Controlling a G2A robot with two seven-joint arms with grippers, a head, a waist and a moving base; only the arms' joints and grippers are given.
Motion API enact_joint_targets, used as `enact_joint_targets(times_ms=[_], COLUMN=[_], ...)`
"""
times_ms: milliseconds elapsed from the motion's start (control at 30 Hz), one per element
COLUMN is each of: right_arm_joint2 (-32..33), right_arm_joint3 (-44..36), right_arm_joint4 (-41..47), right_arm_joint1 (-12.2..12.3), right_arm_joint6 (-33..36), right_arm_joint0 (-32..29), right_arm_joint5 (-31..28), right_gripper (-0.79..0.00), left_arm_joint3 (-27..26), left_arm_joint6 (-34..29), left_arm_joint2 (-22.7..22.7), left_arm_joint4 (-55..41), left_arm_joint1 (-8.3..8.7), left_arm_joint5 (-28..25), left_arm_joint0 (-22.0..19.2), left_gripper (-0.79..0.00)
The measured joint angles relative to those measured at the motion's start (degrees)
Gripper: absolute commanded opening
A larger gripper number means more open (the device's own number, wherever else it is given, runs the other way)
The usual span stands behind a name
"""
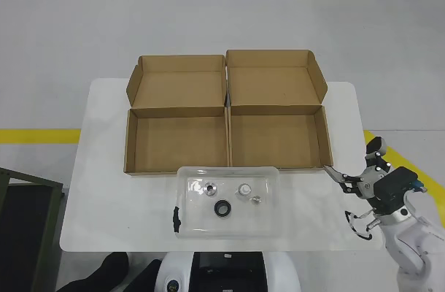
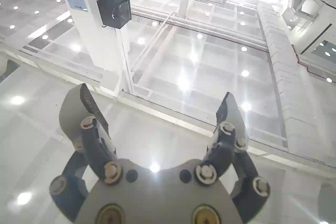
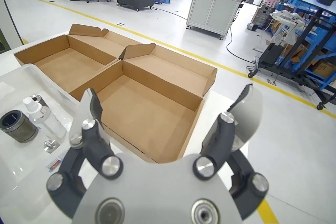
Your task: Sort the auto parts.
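A clear plastic tray (image 1: 266,223) sits at the table's front middle. It holds a black ring bearing (image 1: 222,209), a white bottle-shaped part (image 1: 244,190), a metal sleeve (image 1: 207,188) and a small silver piece (image 1: 257,198). My right gripper (image 1: 339,194) hangs open and empty over the table's right edge, to the right of the tray. In the right wrist view it (image 3: 169,88) faces the boxes, with the bearing (image 3: 18,128), the white part (image 3: 43,116) and the silver piece (image 3: 50,145) off to one side. My left gripper (image 2: 155,91) is open, empty and pointed up at the ceiling.
Two open cardboard boxes stand side by side behind the tray, the left box (image 1: 177,142) and the right box (image 1: 279,139), both with lids folded back. The right box (image 3: 147,109) lies just beyond my right gripper. Bare white table (image 1: 98,182) flanks the boxes.
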Motion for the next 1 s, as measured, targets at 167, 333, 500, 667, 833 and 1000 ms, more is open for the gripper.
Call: enact_joint_targets(times_ms=[167, 333, 500, 667, 833, 1000], right_arm_joint2=[0.0, -0.3, -2.8, -7.6, -13.0, -17.3], right_arm_joint3=[0.0, -0.1, -0.6, 0.4, 0.3, 0.6], right_arm_joint4=[0.0, -0.3, -1.3, -2.5, -5.0, -6.6], right_arm_joint1=[0.0, 0.0, 0.4, 0.7, 0.9, 1.1], right_arm_joint6=[0.0, 0.5, 3.6, 6.5, 9.0, 12.1], right_arm_joint0=[0.0, 0.0, 1.5, 4.6, 8.3, 10.8], right_arm_joint5=[0.0, -0.2, -4.1, -9.4, -13.8, -16.9], right_gripper=[-0.001, 0.000, 0.000, 0.000, 0.000, 0.000], left_arm_joint3=[0.0, 0.0, 0.0, 0.0, 0.0, 0.0], left_arm_joint6=[0.0, 0.0, 0.0, 0.0, 0.0, 0.0], left_arm_joint2=[0.0, 0.0, 0.0, 0.0, 0.0, 0.0], left_arm_joint4=[0.0, 0.0, 0.0, 0.0, 0.0, 0.0], left_arm_joint1=[0.00, 0.00, 0.00, 0.00, 0.00, 0.00], left_arm_joint5=[0.0, 0.0, 0.0, 0.0, 0.0, 0.0], left_arm_joint0=[0.0, 0.0, 0.0, 0.0, 0.0, 0.0], left_gripper=[-0.001, 0.000, 0.000, 0.000, 0.000, 0.000])
